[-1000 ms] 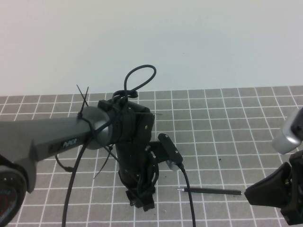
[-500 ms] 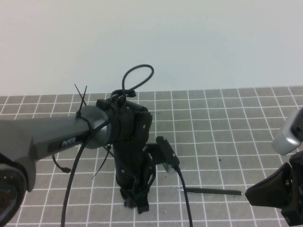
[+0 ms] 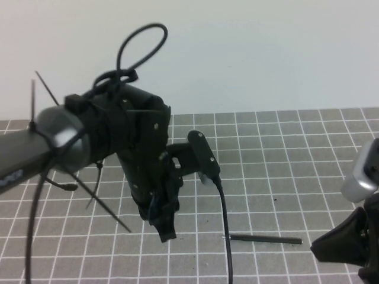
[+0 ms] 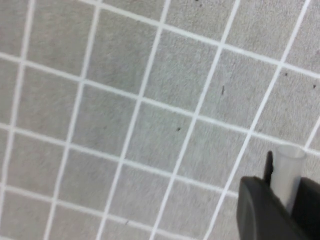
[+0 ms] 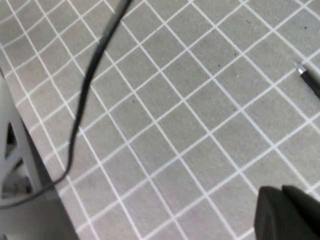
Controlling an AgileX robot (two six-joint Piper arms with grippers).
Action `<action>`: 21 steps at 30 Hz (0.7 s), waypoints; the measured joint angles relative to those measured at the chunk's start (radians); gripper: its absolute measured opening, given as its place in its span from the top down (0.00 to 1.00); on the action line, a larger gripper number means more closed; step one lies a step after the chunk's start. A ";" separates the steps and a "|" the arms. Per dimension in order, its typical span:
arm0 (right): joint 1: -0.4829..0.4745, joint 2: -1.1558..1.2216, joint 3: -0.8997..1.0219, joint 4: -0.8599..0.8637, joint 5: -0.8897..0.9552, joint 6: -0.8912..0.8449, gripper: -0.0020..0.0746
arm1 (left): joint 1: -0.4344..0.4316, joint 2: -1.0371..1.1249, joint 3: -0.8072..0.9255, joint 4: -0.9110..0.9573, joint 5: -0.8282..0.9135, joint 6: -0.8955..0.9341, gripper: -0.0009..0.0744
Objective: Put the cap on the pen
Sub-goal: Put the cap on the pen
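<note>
A thin black pen (image 3: pixel 265 239) lies flat on the grey grid mat, near the front edge on the right side. It runs left to right along the grid lines, with its small silver tip pointing left. In the right wrist view only the tip end of the pen (image 5: pixel 310 80) shows. A short, pale translucent cap (image 4: pixel 288 175) is held between the left gripper's (image 4: pixel 280 212) dark fingers, above the mat, its open end showing.
</note>
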 joint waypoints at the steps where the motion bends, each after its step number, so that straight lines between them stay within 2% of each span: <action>1: 0.000 0.000 -0.011 -0.013 0.002 -0.005 0.98 | 0.000 -0.010 0.000 0.004 0.005 0.000 0.88; 2: 0.000 0.000 -0.023 -0.039 0.013 0.000 0.98 | 0.000 -0.019 0.000 0.006 0.005 0.000 0.88; 3: 0.000 0.000 -0.043 -0.075 0.028 0.016 0.98 | 0.000 -0.030 0.000 0.008 0.006 0.000 0.99; 4: 0.000 0.000 -0.067 -0.121 0.040 0.047 0.98 | 0.000 -0.042 0.000 0.008 0.006 0.000 0.88; 9: 0.000 0.000 -0.205 -0.311 0.074 0.164 0.98 | 0.000 -0.096 0.000 0.008 -0.010 0.000 0.88; 15: 0.007 0.044 -0.345 -0.367 0.167 0.105 0.98 | 0.000 -0.132 0.000 -0.017 0.003 0.036 0.88; 18: 0.057 0.103 -0.400 -0.432 0.217 0.103 0.98 | 0.000 -0.141 0.000 -0.059 0.018 0.061 0.88; 21: 0.159 0.180 -0.453 -0.575 0.277 0.128 0.98 | 0.000 -0.156 0.000 -0.067 0.030 0.068 0.88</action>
